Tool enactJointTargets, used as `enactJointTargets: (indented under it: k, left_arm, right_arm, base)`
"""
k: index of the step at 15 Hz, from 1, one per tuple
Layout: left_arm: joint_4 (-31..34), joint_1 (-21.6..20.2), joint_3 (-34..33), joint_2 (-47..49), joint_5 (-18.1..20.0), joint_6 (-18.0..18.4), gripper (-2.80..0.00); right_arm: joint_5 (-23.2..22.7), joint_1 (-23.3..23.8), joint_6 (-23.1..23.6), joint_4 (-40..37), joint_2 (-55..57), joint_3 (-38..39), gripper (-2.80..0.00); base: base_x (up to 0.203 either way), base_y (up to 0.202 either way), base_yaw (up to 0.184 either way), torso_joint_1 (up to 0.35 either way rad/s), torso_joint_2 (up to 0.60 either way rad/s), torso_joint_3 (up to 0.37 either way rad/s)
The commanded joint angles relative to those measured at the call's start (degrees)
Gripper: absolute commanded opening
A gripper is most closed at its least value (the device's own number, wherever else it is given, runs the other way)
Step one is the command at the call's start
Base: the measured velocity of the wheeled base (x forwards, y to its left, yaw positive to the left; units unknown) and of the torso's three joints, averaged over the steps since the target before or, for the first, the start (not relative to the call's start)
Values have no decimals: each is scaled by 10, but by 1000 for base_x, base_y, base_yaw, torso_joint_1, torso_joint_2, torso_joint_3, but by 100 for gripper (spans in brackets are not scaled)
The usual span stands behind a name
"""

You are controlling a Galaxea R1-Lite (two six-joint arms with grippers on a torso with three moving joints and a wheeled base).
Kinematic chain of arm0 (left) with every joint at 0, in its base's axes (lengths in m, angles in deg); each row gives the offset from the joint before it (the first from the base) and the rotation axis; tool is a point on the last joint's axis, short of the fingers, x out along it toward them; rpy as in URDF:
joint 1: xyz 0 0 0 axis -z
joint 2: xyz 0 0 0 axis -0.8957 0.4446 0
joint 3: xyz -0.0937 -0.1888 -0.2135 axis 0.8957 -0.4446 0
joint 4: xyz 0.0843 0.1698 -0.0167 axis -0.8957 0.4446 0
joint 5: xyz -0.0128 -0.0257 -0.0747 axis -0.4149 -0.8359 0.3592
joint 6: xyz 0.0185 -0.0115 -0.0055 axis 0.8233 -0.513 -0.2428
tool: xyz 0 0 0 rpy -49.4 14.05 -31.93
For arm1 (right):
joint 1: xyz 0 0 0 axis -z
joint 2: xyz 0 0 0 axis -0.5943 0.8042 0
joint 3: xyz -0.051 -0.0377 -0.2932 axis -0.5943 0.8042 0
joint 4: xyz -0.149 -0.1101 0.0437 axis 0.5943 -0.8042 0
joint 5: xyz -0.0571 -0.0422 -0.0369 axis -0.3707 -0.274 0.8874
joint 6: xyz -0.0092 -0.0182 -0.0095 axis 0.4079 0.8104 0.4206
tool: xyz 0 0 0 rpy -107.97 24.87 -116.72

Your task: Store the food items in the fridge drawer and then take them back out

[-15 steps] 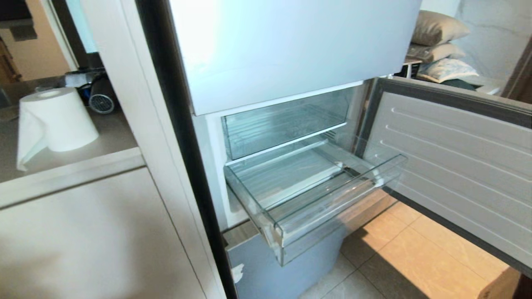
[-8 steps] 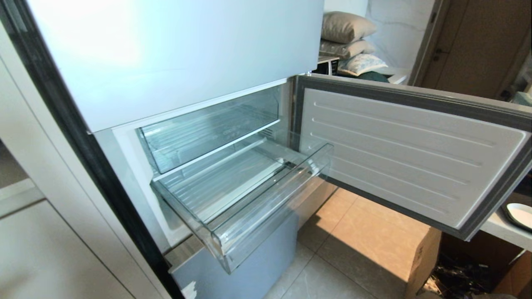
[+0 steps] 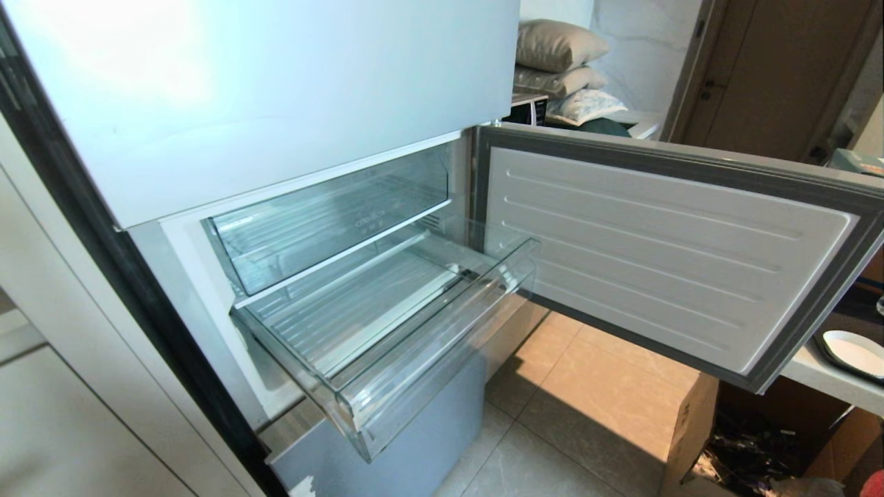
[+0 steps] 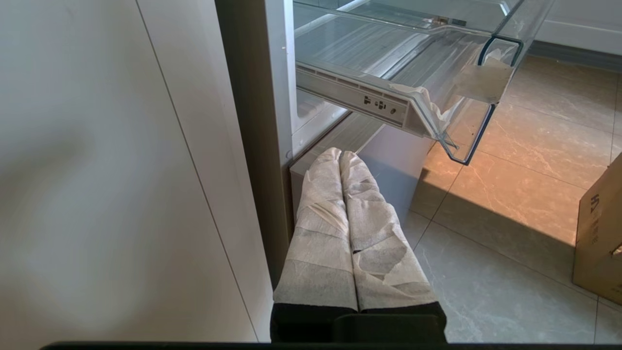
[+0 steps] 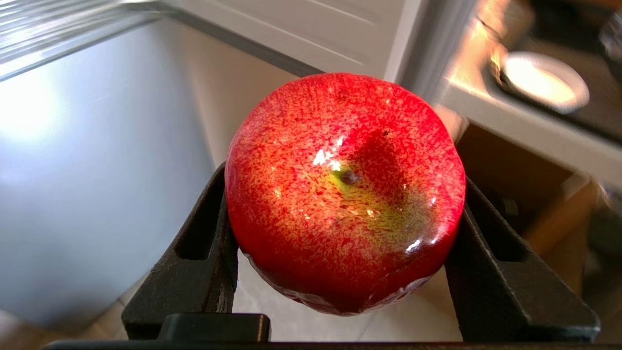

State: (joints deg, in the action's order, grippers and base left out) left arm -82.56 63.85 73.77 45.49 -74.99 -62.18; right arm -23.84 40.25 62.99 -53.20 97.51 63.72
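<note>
Between my right claw (image 5: 340, 272)'s black fingers sits the shiny red apple (image 5: 345, 189), clenched at its sides so it cannot roll. At seven o'clock in the head view the clear ribbed fridge drawer (image 3: 387, 331) stands pulled out, bare, ready to receive it. My left claw (image 4: 347, 160) hangs pressed shut, idle.

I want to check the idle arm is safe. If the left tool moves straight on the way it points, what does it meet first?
Most likely the grey lower front of the fridge, beneath the pulled-out drawer. The left tool is shut and its tips appear just before that front, though depth is unclear.
</note>
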Motion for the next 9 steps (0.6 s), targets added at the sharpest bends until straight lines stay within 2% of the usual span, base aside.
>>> enactJointTargets:
  k: [1, 2, 4, 9]
  left_arm:
    - [0, 0, 0, 1, 0, 0, -280]
    - [0, 0, 0, 1, 0, 0, -280]
    - [0, 0, 0, 1, 0, 0, -280]
    - [0, 0, 0, 1, 0, 0, -280]
  right_arm:
    - [8, 61, -20, 42, 164, -12, -280]
    - [11, 118, -31, 60, 218, -22, -280]
    - [15, 202, -47, 84, 307, -60, -280]
    - [65, 243, -80, 104, 502, -166, -280]
  base:
    - [0, 0, 0, 0, 0, 0]
    - [0, 0, 0, 0, 0, 0]
    - [0, 0, 0, 0, 0, 0]
    - [0, 0, 0, 0, 0, 0]
